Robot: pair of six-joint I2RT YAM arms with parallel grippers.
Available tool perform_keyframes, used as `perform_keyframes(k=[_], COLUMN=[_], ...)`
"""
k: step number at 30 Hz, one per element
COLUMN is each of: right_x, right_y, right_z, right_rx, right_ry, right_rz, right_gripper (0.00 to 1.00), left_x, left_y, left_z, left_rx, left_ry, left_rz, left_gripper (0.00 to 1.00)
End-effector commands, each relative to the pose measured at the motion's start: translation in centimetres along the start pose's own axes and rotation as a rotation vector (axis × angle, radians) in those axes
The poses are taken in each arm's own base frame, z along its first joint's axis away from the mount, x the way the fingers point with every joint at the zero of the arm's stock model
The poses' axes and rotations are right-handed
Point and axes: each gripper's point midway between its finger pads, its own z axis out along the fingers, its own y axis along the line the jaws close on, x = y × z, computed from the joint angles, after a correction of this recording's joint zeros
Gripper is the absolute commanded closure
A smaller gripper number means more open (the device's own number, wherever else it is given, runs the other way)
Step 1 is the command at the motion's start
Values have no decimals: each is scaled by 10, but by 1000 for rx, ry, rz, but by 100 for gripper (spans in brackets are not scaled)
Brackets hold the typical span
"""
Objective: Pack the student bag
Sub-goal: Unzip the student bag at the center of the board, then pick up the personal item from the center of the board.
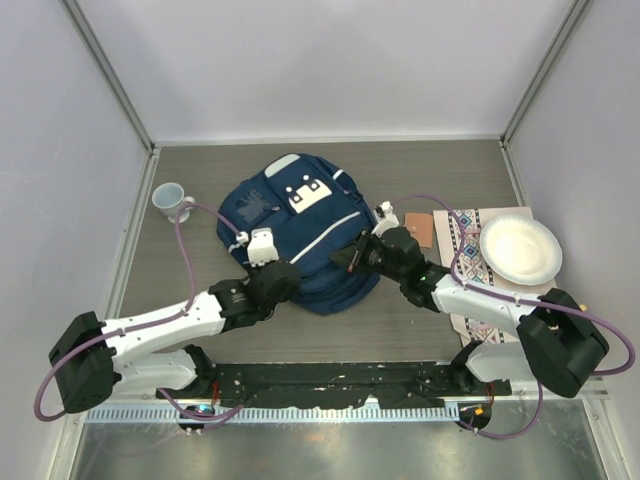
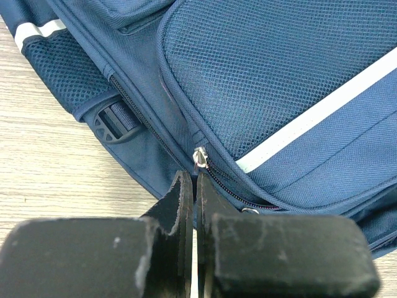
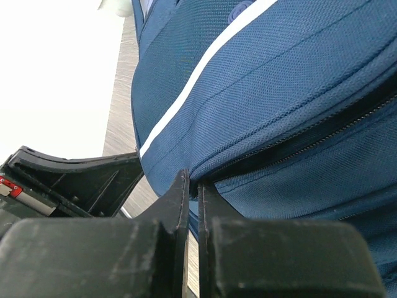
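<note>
Grey wood-grain worktop (image 1: 170, 270) fills the booth, with pale walls (image 1: 320, 60) on three sides. From above, the bag (image 1: 300, 235) lies flat near the middle, its white patch (image 1: 308, 195) facing up. A cup (image 1: 172, 200) stands to its left, well apart. On the right a patterned mat (image 1: 465, 250) carries a white plate (image 1: 520, 250), and a small brown item (image 1: 418, 230) lies just beside the mat on the bag's side. The left arm (image 1: 170, 325) reaches the bag's near-left edge, the right arm (image 1: 480, 300) its near-right edge.

From the left wrist, the left gripper (image 2: 196, 181) has its fingers drawn almost together, with only a thin slit between. Its tips sit right at a silver zip pull (image 2: 200, 158) on the bag's edge; I cannot tell whether they pinch it. A black buckle (image 2: 115, 121) shows further left, next to bare worktop.

From the right wrist, the right gripper (image 3: 193, 186) is just as narrow, its tips against blue fabric below a zip line (image 3: 322, 133). A white stripe (image 3: 198, 74) runs diagonally above. Whether cloth is caught between the fingers, I cannot tell.
</note>
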Motion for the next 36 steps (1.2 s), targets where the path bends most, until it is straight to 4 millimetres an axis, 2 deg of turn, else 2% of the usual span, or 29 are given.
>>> perform_keyframes(k=[1, 2, 4, 5, 7, 9, 11, 13, 15, 16, 17, 18, 19, 20, 22, 23, 26, 27, 28, 29, 32, 34, 35, 36], right_x=[-7, -5, -1, -1, 3, 5, 10, 15, 19, 20, 23, 22, 26, 22, 16, 6, -12, -22, -27, -43, -74, -90, -105, -110], right_y=[3, 4, 8, 9, 15, 24, 35, 38, 42, 43, 43, 40, 32, 35, 14, 19, 1, 2, -7, -20, -51, -69, -84, -91], right_z=[-7, -6, -7, -7, -7, -7, -5, -4, -4, -5, -6, -8, -11, -18, -26, -37, -53, -61, -66, -72, -85, -83, -85, -85], right_rx=[0, 1, -11, -16, -39, -74, -99, -104, -112, -109, -107, -94, -59, -64, 28, 22, 123, 137, 183, 275, 458, 508, 510, 506], right_ry=[-62, -61, -56, -63, -62, -67, -55, -41, -25, -15, -8, -12, 2, -5, -40, -77, -165, -207, -227, -298, -374, -365, -360, -353], right_rz=[-23, -16, -7, 6, 15, 22, 15, -3, -36, -53, -72, -112, -134, -159, -224, -239, -287, -294, -306, -322, -342, -306, -234, -197], right_gripper=[99, 99, 99, 99, 99, 99, 99, 95, 87, 73, 66, 60, 49, 46, 39, 37, 33, 32, 30, 27, 20, 18, 18, 18], left_x=[-15, -14, -11, -12, -12, -16, -18, -24, -28, -28, -29, -30, -31, -32, -30, -29, -27, -27, -25, -24, -23, -23, -23, -23], left_y=[37, 36, 37, 35, 37, 37, 40, 39, 39, 39, 39, 39, 39, 39, 38, 38, 34, 31, 28, 25, 14, 9, 6, 3], left_z=[4, 4, 3, 1, -2, -7, -11, -18, -23, -24, -25, -27, -29, -30, -30, -30, -29, -28, -28, -26, -25, -24, -25, -24], left_rx=[-124, -120, -111, -99, -96, -82, -72, -47, -18, -11, -4, 8, 14, 20, 32, 33, 50, 60, 73, 79, 112, 128, 141, 147], left_ry=[-97, -93, -77, -74, -66, -73, -78, -93, -104, -106, -107, -112, -112, -114, -108, -105, -97, -100, -89, -82, -66, -60, -55, -52], left_rz=[11, 5, 11, 3, -5, -28, -48, -80, -111, -121, -129, -139, -145, -152, -154, -153, -159, -164, -162, -155, -148, -149, -153, -153], left_gripper=[97, 86, 77, 58, 48, 32, 23, 20, 18, 18, 17, 17, 17, 17, 16, 16, 15, 15, 16, 16, 15, 14, 13, 12])
